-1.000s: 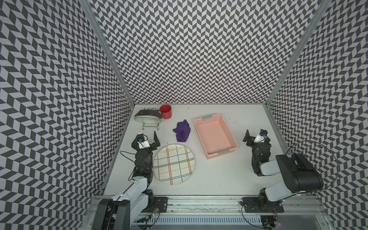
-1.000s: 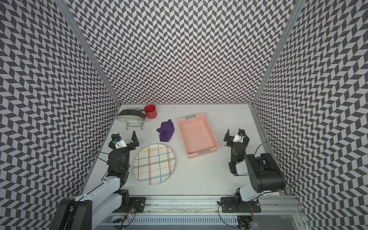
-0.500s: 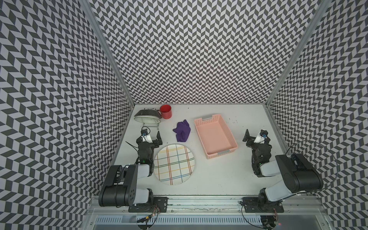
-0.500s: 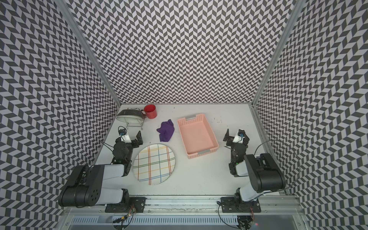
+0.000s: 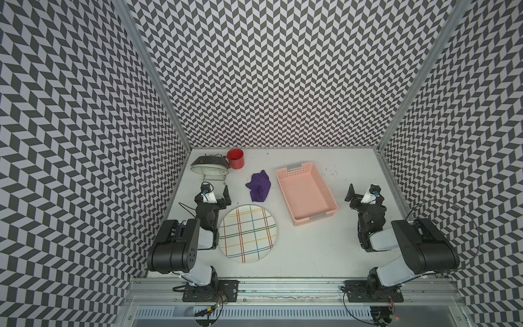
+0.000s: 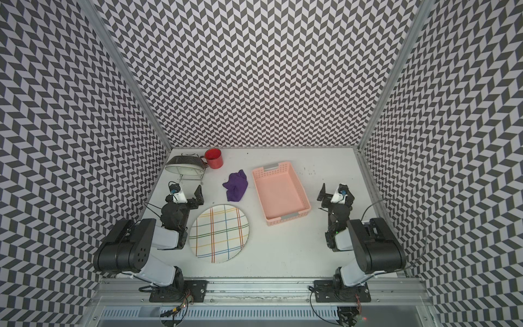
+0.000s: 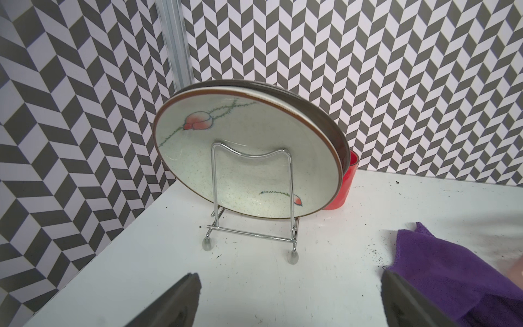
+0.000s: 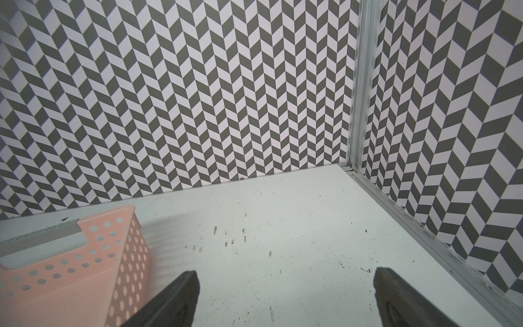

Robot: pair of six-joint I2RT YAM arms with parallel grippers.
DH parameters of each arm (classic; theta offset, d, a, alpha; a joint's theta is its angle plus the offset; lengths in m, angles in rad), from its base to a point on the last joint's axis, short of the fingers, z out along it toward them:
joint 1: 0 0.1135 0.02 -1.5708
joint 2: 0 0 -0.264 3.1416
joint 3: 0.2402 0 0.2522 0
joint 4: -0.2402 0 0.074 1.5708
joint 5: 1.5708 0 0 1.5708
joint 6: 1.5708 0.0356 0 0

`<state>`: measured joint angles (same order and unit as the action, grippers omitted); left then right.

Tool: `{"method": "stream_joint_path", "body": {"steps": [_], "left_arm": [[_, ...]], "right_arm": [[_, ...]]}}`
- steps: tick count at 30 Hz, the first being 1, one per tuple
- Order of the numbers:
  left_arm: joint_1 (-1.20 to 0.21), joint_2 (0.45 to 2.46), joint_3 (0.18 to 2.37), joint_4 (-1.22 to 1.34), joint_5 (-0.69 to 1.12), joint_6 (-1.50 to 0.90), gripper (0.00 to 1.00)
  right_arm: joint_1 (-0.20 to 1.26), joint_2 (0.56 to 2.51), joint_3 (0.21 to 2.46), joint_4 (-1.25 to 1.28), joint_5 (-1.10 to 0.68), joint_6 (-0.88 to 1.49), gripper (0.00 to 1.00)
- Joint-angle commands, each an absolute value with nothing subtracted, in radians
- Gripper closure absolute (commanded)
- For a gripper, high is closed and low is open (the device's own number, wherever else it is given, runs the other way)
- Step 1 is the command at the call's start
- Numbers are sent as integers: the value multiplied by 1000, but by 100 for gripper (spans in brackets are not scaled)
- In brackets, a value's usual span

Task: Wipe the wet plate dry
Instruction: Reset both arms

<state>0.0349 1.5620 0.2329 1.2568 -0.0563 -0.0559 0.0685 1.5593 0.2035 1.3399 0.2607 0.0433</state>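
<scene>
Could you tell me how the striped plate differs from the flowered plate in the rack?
The striped plate lies flat on the table; the flowered plate stands tilted in the wire rack. The striped plate bears crossing coloured lines; the flowered plate has pink buds and a brown rim. Both are round and pale.

From my seat both arms match — left arm and right arm have chunky matte-black joint housings, pale grey link shells and bolted black base plates. Thin black cables trail off. The left gripper and right gripper: dark flat fingers, small white camera block.
</scene>
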Motion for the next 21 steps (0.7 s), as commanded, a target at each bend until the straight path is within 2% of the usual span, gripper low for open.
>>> {"method": "stream_joint_path", "body": {"steps": [1, 21], "left_arm": [[34, 1566, 229, 1329, -44, -43, 0], [26, 1564, 231, 1320, -33, -27, 0]], "right_arm": [[67, 1569, 193, 1402, 257, 35, 1], [78, 1572, 197, 1400, 272, 27, 1]]}}
